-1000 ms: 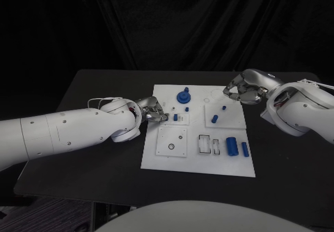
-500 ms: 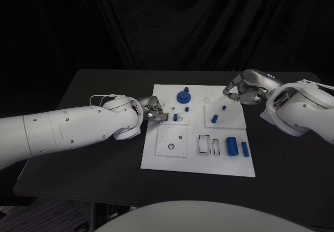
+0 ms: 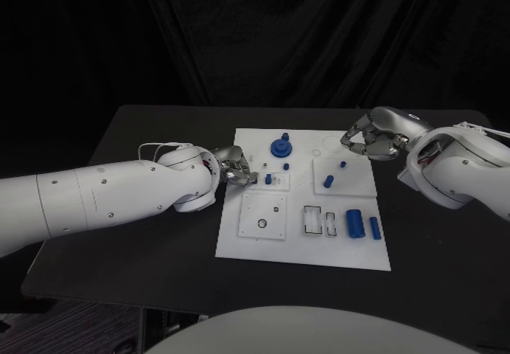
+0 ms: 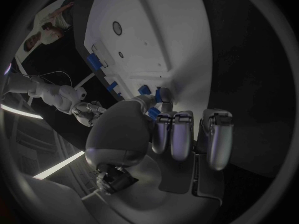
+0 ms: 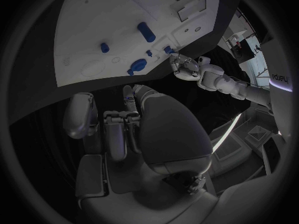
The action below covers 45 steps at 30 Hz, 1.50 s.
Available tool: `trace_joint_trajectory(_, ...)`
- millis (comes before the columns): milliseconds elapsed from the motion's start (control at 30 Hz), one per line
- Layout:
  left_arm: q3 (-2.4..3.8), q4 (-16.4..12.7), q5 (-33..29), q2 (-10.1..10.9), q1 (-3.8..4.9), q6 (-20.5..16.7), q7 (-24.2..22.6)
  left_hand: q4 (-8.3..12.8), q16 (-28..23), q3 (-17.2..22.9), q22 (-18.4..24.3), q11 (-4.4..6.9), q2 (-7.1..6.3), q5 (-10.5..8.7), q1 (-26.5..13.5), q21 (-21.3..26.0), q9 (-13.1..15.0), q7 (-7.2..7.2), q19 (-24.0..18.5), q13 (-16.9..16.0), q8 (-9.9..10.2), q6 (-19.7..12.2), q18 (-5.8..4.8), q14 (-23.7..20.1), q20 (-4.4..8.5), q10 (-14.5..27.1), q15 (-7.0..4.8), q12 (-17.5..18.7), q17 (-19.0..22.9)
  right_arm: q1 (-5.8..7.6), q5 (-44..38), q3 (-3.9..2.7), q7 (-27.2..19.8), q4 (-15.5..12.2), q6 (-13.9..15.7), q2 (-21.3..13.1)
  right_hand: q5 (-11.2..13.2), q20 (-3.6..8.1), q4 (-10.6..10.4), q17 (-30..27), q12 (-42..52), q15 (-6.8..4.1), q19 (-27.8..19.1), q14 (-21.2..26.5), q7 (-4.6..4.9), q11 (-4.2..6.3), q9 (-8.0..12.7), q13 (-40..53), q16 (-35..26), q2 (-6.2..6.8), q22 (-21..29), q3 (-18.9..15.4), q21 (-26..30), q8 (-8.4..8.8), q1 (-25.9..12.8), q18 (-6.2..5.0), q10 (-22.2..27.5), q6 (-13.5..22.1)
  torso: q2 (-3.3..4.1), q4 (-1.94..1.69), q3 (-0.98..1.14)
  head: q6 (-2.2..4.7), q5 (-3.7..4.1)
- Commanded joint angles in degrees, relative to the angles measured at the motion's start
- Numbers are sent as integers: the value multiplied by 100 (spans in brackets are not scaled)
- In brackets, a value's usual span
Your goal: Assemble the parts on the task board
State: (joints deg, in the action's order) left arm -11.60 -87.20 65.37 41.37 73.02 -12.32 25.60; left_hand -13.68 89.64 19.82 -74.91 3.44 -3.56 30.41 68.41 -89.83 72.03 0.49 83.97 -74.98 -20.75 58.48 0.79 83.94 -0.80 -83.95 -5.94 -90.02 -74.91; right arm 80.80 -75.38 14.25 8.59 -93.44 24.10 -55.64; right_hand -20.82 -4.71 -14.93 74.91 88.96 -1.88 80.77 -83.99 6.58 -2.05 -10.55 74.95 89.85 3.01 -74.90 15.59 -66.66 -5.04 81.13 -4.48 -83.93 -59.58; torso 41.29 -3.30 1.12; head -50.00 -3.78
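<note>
The white task board (image 3: pixel 250 246) lies mid-table. My left hand (image 3: pixel 235 171) hovers at the board's left edge, just left of a small blue part (image 3: pixel 269 178) standing in a narrow oblong plate. Its fingers (image 4: pixel 181 134) are curled, and a small blue part (image 4: pixel 152 113) sits pinched between the thumb and a fingertip. My right hand (image 3: pixel 372 140) hangs over the board's back right corner with its fingers (image 5: pixel 118 129) curled in and nothing seen in them. A blue round part (image 3: pixel 281 147) stands at the back of the board. Two blue cylinders (image 3: pixel 354 223) lie at the front right.
Small blue pegs (image 3: pixel 329 179) stand in the right-hand plate. A square plate with holes (image 3: pixel 262 217) and rectangular slots (image 3: pixel 312 220) take up the board's front half. Black table (image 3: pixel 138 243) surrounds the board, with free room to the left and front.
My left hand has stayed by the small blue part in the plate. The right hand has not moved.
</note>
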Motion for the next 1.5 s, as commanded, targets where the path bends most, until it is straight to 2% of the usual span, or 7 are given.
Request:
trace_joint_trajectory(33, -46, 2, 1, -30, -51, 252, -78, -118, 7, -66, -1509, -6, 49, -552, -217, -17, -80, 3, 603, -1502, 93, -66, -79, 592, 24, -605, -8, 2, -1468, -15, -11, -4, 123, 3, -12, 3, -29, 1, 2, 1509, -35, 41, -27, -601, 13, -22, 6, 1356, 15, 19, -865, 30, 20, 28, 29, -39, -437, 20, -2, -10, -3, 0, 0)
trace_joint_trajectory(133, -46, 16, 1, -35, -51, 225, -103, -241, 6, -214, -1509, -35, 78, -1058, -403, -17, -166, 36, 603, -1502, 181, -87, -79, 592, 5, -605, 16, 2, -1467, -15, -11, -4, 124, 3, -14, 4, -30, 1, 4, 1509, -41, 41, -33, -601, 13, -21, 6, 1349, 15, 18, -861, 34, 35, 30, 31, -42, -429, 23, -3, -9, -4, 0, 3)
trace_joint_trajectory(167, -46, 22, 1, -36, -51, 224, -102, -289, 7, -438, -1509, -79, 120, -1606, -735, -17, -267, 87, 603, -1502, 284, -100, -79, 592, -21, -605, 51, 2, -1468, -15, -11, -4, 124, 3, -15, 5, -30, 1, 4, 1509, -41, 41, -33, -601, 13, -21, 6, 1349, 15, 18, -861, 34, 35, 30, 31, -42, -429, 23, -5, -9, -5, 0, 4)
trace_joint_trajectory(333, -46, 72, 1, -35, -53, 271, -35, -314, -15, -1089, -1501, -146, 373, -2290, -1650, -13, -585, 158, 583, -1502, 580, -121, -73, 582, -92, -605, 113, 2, -1437, -15, -11, -4, 125, 0, -15, 1, -30, 1, 4, 1509, -41, 41, -33, -601, 13, -21, 6, 1349, 15, 18, -861, 34, 35, 30, 31, -42, -429, 23, -8, -3, -3, 0, 12)
trace_joint_trajectory(1000, -47, 167, 1, 39, -55, 86, -143, -317, -11, -1919, -1487, -184, 856, -2315, -2288, -6, -777, 193, 552, -1502, 742, -48, -62, 583, -138, -605, 149, 2, -1443, -25, -11, -4, 122, -3, -33, -11, -30, 1, 4, 1509, -41, 41, -33, -601, 13, -21, 6, 1349, 15, 18, -861, 34, 35, 30, 31, -42, -429, 23, -9, 1, -9, 0, -18)
trace_joint_trajectory(1300, -47, 59, 692, 204, -55, -1243, -1271, -305, 36, -2612, -1509, -113, 1176, -2647, -2399, -17, -294, 106, 603, -1502, 332, 72, -79, 606, -91, -605, 95, 2, -1509, -28, -11, -4, 94, -17, -1, -45, -30, 1, -1, 1509, -44, 42, -36, -601, 15, -23, 6, 1347, 15, 16, -859, 39, 41, 30, 24, -43, -426, 22, -6, 1, -13, 0, -27)
trace_joint_trajectory(1500, -47, 90, 1467, 304, -55, -2084, -1800, -300, 36, -2895, -1509, -90, 1198, -2237, -1954, -17, 17, 78, 603, -1502, 154, 15, -79, 606, -70, -605, 77, 2, -1509, -29, -11, -4, 63, -27, 21, -77, -32, 0, -3, 1509, -40, 42, -34, -601, 13, -24, 2, 1351, 15, 14, -861, 42, 37, 20, 20, -42, -431, 3, -1, -1, -13, 0, -66)
